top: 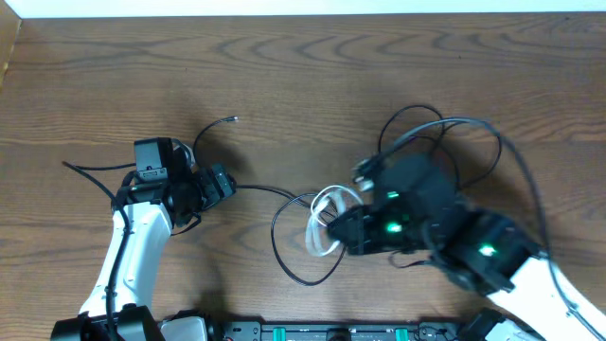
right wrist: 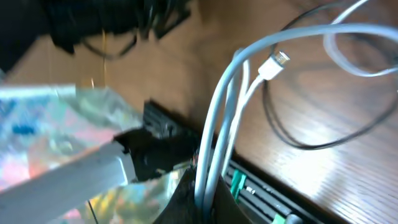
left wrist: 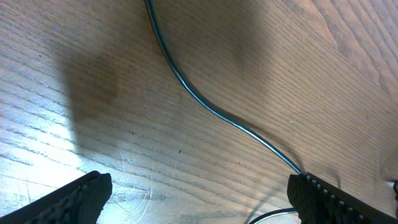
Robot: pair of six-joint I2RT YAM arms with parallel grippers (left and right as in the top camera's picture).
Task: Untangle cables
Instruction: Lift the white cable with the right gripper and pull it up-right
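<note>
table [top: 312, 76]: mid-brown wood, darker wavy grain throughout. black cable [left wrist: 214, 112]: black, with a pale bluish sheen along its length up close. white cable [top: 327, 204]: plain white; its plug [right wrist: 275, 65] is white with a silver metal tip. left arm [top: 133, 251]: white shell, black joints. right arm [top: 417, 204]: black, with small green lights [top: 390, 227] lit.
</note>
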